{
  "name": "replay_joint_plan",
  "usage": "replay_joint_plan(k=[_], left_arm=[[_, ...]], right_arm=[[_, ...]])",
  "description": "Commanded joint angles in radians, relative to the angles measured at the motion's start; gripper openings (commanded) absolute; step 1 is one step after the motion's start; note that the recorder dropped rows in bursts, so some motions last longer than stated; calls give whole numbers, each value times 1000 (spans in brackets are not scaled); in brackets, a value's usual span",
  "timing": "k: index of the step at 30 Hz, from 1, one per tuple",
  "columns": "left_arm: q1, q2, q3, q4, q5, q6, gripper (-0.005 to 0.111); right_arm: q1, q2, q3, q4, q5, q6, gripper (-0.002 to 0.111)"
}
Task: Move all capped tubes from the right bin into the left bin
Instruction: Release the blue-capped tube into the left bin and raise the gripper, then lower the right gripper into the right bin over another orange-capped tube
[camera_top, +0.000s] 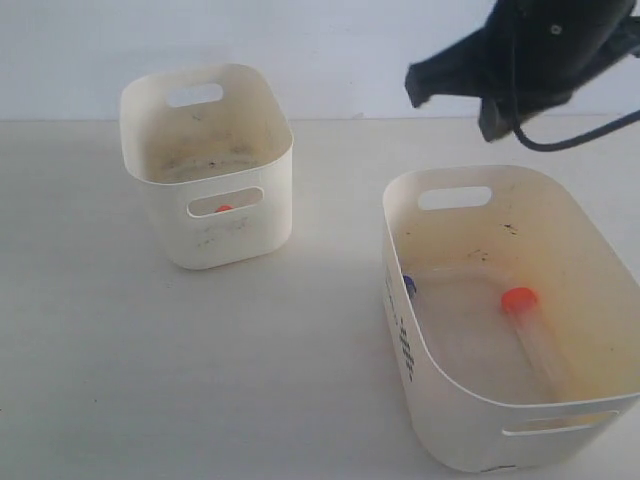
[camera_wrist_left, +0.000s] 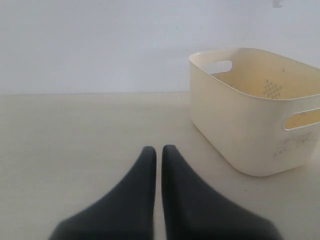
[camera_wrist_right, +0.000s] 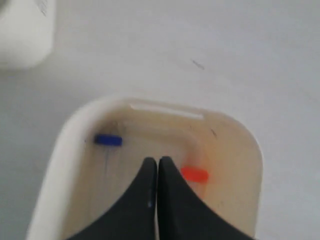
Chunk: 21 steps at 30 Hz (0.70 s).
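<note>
- The right fingers (camera_wrist_right: 148, 172) are dark and pointed, pressed together tip to tip. They hang over the inside of the right bin (camera_wrist_right: 65, 150), between 2 caps.
- The orange cap (camera_wrist_right: 195, 174) of a clear tube lies well below the tips. The blue cap (camera_wrist_right: 108, 140) lies further off, close to the bin's wall. The tips are well above the bin's floor.
- In the exterior view the right arm (camera_top: 530, 50) hangs over the far end of the right bin (camera_top: 470, 420), clear of its rim. A black cable (camera_top: 590, 135) loops under it.
- 2 capped tubes lie in that bin. The orange-capped tube (camera_top: 530, 325) lies flat on the floor, cap toward the far wall. The blue-capped tube (camera_top: 408, 285) is tucked against the side wall and is mostly hidden.
- The left fingers (camera_wrist_left: 148, 165) are together too, with only a hairline slit between them. They are held well above the bare surface (camera_wrist_left: 75, 140), well apart from the left bin (camera_wrist_left: 240, 130).
- The left bin (camera_top: 240, 235) is grimy inside, and 1 orange cap (camera_top: 224, 209) shows through its near slot handle.
- The surface (camera_top: 200, 380) is pale, matte and off-white with a few faint specks. Both bins stand upright on it, well apart, the left one farther back.
- A plain white wall (camera_top: 300, 50) meets the surface in a straight line behind the bins.
</note>
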Motion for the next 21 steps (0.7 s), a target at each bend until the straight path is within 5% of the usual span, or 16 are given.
replay_joint_plan(k=[1,21], left_arm=[[0,3,-4,-6,-7,-10,4],[0,3,-4,-6,-7,-10,4]], right_arm=[[-13,-9,20,-1,140,-12,0],[9,36,332,21,18,238,1]])
